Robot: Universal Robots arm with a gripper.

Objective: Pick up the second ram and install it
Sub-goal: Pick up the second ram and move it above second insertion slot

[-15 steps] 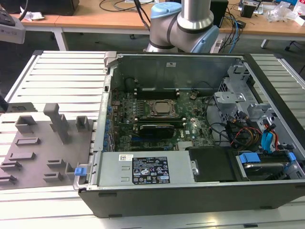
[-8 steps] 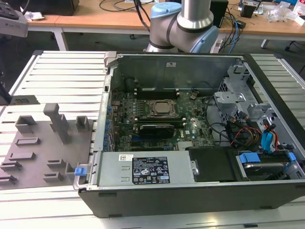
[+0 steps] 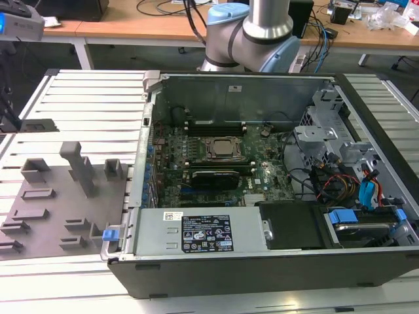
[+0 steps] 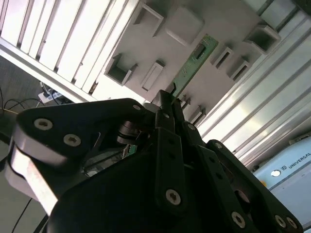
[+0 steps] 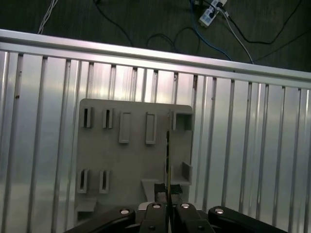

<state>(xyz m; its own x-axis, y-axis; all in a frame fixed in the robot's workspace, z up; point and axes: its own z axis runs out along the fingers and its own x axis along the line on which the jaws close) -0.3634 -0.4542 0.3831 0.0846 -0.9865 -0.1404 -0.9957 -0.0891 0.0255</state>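
Second wrist view: above the slatted tabletop (image 4: 53,43) and the grey holder (image 4: 146,48), the ram (image 4: 195,63) is clamped at its near end between the closed fingers (image 4: 164,121). It is judged light, stiff, thin and fragile, and best gripped by its bare edges, not its chips.

Green second ram (image 4: 194,67), black fingers (image 4: 165,112), grey tray (image 4: 160,46) (silver ribbed table (image 5: 43,121))
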